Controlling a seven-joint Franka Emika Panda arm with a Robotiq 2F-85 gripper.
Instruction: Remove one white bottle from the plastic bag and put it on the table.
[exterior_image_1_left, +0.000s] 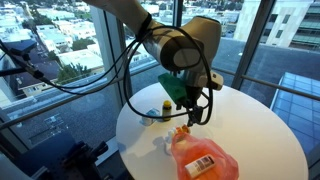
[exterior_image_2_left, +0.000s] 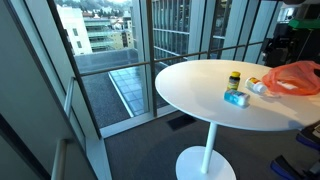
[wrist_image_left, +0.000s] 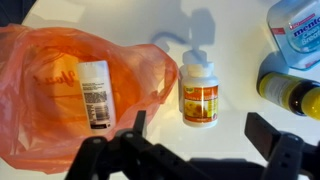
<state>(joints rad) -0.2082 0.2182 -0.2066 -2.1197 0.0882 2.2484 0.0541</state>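
Observation:
An orange plastic bag (wrist_image_left: 50, 75) lies on the round white table (wrist_image_left: 235, 50); it shows in both exterior views (exterior_image_1_left: 205, 158) (exterior_image_2_left: 292, 78). One white bottle (wrist_image_left: 95, 92) with a printed label lies inside the bag. A second white bottle (wrist_image_left: 200, 95) with an orange label lies on the table just outside the bag's mouth, also seen in an exterior view (exterior_image_2_left: 256, 88). My gripper (wrist_image_left: 200, 135) is open and empty, hovering above the table just in front of this second bottle and not touching it. It also shows in an exterior view (exterior_image_1_left: 195, 112).
A blue and white container (wrist_image_left: 300, 30) and a dark bottle with a yellow cap (wrist_image_left: 290, 95) lie at the table's edge beside the white bottle; both show in an exterior view (exterior_image_2_left: 236, 97) (exterior_image_2_left: 234, 80). Tall windows with railings surround the table (exterior_image_1_left: 260, 120).

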